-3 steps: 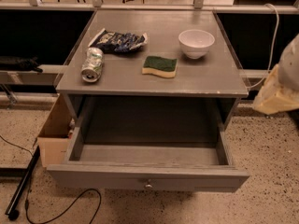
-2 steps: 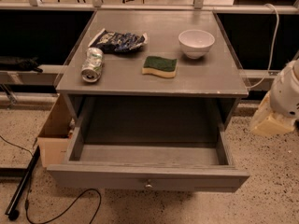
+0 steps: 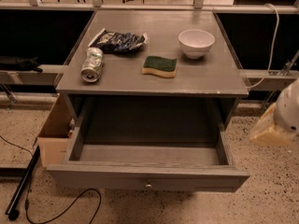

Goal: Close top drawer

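Item 1, hard to make out: the gripper [image 3: 270,130] shows on my feed only as a blurred pale-yellow and white shape, cut off by the right edge of view, beside the table's right front corner and clear of the drawer. I cannot tell whether it is open or closed.

Item 2, task object: the top drawer [image 3: 103,177] is pulled fully out toward me, its inside bare, with a small round knob [image 3: 148,185] at the centre of the front panel. The floor below the front panel is in view.

Item 3, on the grey table [image 3: 210,76]: a crushed can [image 3: 92,64] lying on its side at left, a dark snack bag [image 3: 119,41] behind it, a green-topped sponge [image 3: 160,66] at centre, and a white bowl [image 3: 196,43] at right rear. All are apart from one another except the can and bag, which are just beside each other.

Item 4, surroundings: a cardboard box [image 3: 52,136] is partly hidden behind the drawer's left side. A black pole [image 3: 22,186] and a dark cable [image 3: 63,209] lie on the speckled floor. A white cord [image 3: 272,41] hangs at right.

Item 5, change: the gripper now sits lower along the right edge than a second ago. The drawer and tabletop items are unmoved.
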`<state>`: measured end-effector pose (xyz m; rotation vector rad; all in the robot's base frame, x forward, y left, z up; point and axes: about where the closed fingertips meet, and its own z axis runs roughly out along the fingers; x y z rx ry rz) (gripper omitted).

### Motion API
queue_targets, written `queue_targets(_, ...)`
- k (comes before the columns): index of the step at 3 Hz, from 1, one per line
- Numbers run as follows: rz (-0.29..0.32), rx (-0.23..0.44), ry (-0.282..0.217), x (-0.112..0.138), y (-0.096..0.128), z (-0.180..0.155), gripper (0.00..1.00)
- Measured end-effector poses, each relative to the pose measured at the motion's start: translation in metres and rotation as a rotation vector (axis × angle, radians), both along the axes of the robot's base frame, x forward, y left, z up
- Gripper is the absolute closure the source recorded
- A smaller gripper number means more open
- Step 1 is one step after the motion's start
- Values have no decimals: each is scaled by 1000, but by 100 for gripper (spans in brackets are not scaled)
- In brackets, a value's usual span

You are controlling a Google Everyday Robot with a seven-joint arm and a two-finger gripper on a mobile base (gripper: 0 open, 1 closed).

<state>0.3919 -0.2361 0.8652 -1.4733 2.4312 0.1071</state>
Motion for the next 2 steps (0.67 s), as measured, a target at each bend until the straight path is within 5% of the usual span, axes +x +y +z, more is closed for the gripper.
queue_targets(1,-104,109,10,-17,-2,-37,100)
queue_targets(2,-143,189,49,-38,19,-77,100)
